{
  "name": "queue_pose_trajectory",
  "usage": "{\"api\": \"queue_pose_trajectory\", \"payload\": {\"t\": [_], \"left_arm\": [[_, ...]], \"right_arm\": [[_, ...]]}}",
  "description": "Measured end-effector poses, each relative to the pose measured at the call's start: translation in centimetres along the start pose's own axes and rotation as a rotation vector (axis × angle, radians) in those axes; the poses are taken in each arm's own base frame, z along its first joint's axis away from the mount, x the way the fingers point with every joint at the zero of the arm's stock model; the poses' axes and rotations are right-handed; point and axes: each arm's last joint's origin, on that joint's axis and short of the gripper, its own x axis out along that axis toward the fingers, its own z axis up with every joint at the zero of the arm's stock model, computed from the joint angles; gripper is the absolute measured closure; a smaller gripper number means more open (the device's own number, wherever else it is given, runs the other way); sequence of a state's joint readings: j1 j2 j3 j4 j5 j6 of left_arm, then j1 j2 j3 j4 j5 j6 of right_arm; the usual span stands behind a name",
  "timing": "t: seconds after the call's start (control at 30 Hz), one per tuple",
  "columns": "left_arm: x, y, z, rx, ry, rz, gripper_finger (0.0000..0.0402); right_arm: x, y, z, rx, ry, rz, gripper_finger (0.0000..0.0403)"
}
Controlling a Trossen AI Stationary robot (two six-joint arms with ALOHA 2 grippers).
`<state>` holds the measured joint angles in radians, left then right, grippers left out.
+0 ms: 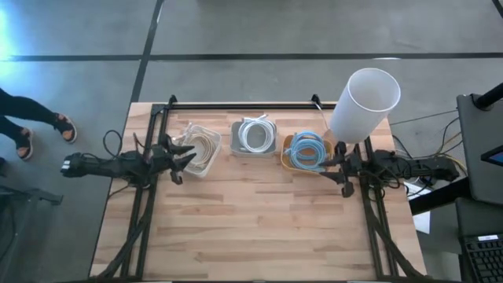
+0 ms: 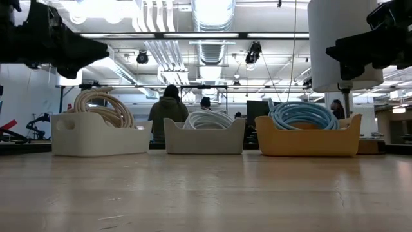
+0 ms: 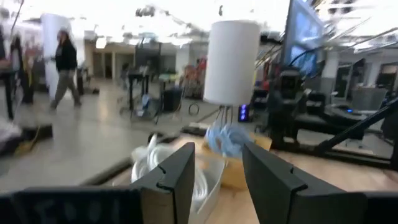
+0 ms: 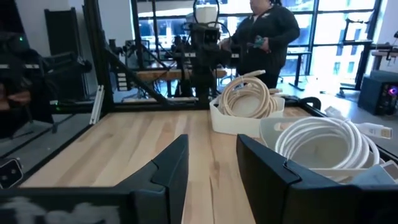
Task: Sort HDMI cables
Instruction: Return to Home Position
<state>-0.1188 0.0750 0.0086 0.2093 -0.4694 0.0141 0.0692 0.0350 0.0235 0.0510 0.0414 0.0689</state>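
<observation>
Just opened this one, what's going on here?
Sorting looks finished. Three bins stand in a row on the wooden table: beige cables in the bin by the left arm, white cables in the middle bin, light blue cables in the orange bin. The left gripper and right gripper hang raised at either end of the row, jaws open and empty.
</observation>
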Motion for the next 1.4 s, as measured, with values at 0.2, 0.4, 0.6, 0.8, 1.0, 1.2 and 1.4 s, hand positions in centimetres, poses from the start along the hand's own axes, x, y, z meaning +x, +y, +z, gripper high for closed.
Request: {"api": "queue_pose_trajectory", "payload": {"t": [0.2,0.4,0.6,0.8,1.0,1.2,1.4], "left_arm": [[-0.1,0.1,-1.2,0.046,0.118,0.021,0.0261],[-0.1,0.1,-1.3,0.047,0.129,0.02,0.0261],[-0.1,0.1,-1.3,0.047,0.131,0.02,0.0261],[-0.1,0.1,-1.3,0.047,0.134,0.021,0.0261],[-0.1,0.1,-1.3,0.048,0.135,0.021,0.0261],[-0.1,0.1,-1.3,0.048,0.136,0.021,0.0261],[-0.1,0.1,-1.3,0.049,0.136,0.021,0.0261]], "right_arm": [[-0.2,0.0,-0.1,0.001,0.005,0.001,0.028],[-0.2,0.2,-0.2,0.0,0.019,0.076,0.0289],[-0.2,0.2,-0.5,0.006,0.047,0.073,0.0297],[-0.1,0.2,-0.7,0.006,0.07,0.071,0.0303],[0.0,0.2,-0.8,0.002,0.082,0.067,0.0298],[0.0,0.2,-0.8,0.002,0.084,0.067,0.0292],[0.0,0.2,-0.8,0.006,0.084,0.067,0.0289]]}}
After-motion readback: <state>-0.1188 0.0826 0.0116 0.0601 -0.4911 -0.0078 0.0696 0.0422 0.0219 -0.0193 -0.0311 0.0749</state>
